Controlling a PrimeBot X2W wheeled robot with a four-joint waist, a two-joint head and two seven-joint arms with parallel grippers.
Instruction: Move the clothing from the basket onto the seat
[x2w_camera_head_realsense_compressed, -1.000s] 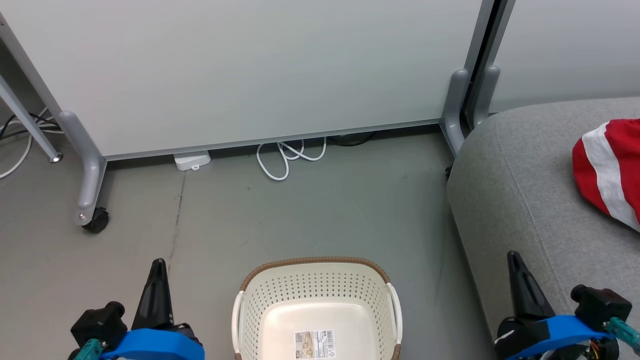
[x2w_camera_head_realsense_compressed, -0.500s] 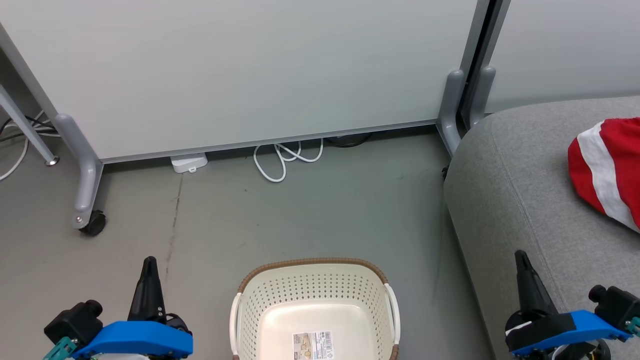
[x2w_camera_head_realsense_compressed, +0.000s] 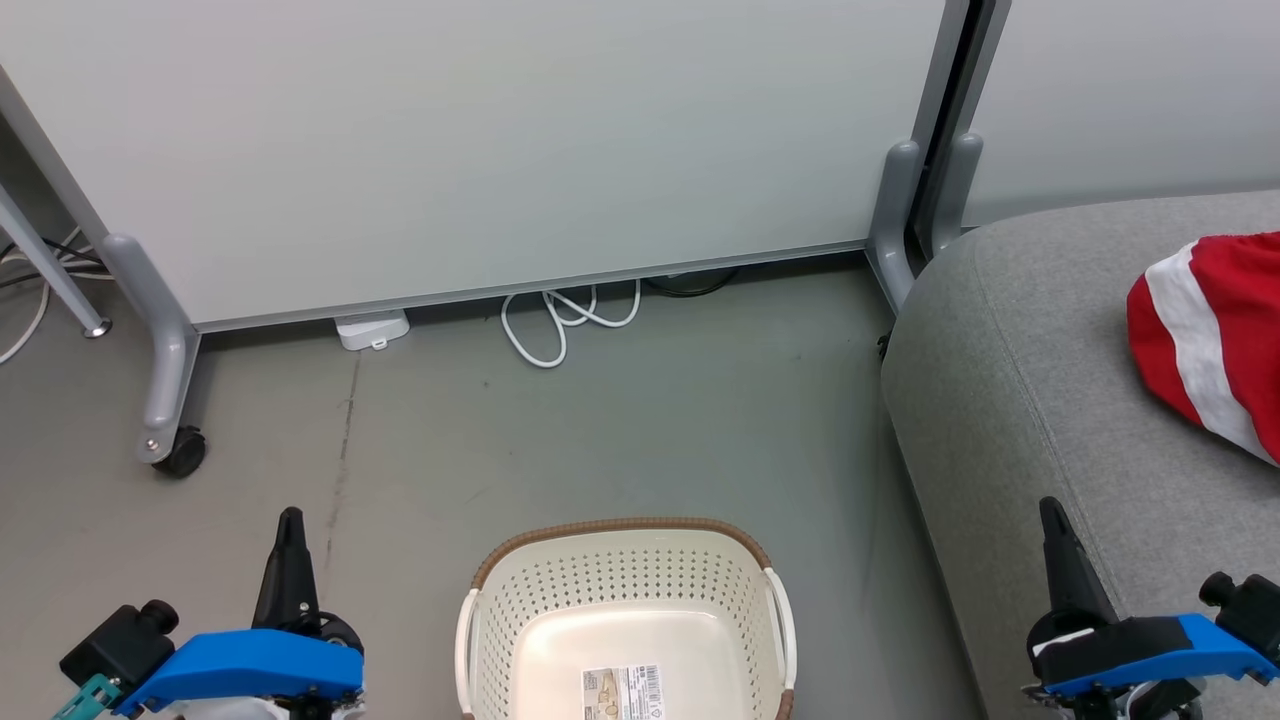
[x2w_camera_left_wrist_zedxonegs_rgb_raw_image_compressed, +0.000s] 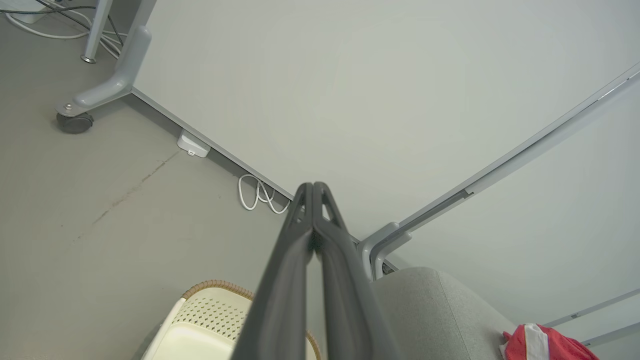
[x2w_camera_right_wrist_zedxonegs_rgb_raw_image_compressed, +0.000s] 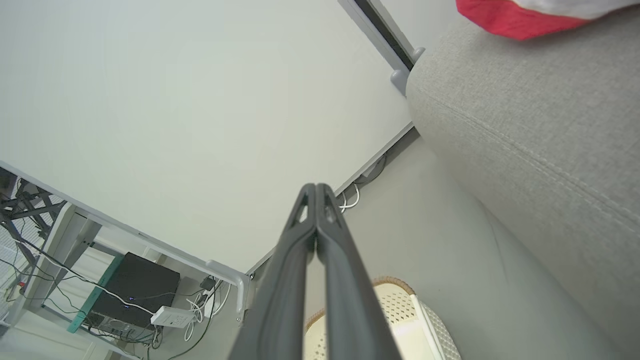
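Between the two grippers: basket (x2w_camera_head_realsense_compressed: 620, 570), cream, perforated, with a brown woven-look rim, on the floor (x2w_camera_head_realsense_compressed: 620, 420), its bare base showing.
sticker (x2w_camera_head_realsense_compressed: 625, 692): barcode label on the basket's base; print too small to read.
left gripper (x2w_camera_head_realsense_compressed: 291, 520): low, left of the basket, fingers pressed together, pointing forward, holding nothing.
right gripper (x2w_camera_head_realsense_compressed: 1052, 510): low, right of the basket, seen against the seat, fingers pressed together, empty.
clothing (x2w_camera_head_realsense_compressed: 1210, 340): bright red with a broad white stripe, bunched on the seat, ahead and right of the right gripper, well apart.
seat (x2w_camera_head_realsense_compressed: 1040, 400): light grey upholstery, stitched seam.

Grey floor (x2w_camera_head_realsense_compressed: 620, 420), white wheeled partitions (x2w_camera_head_realsense_compressed: 480, 150)
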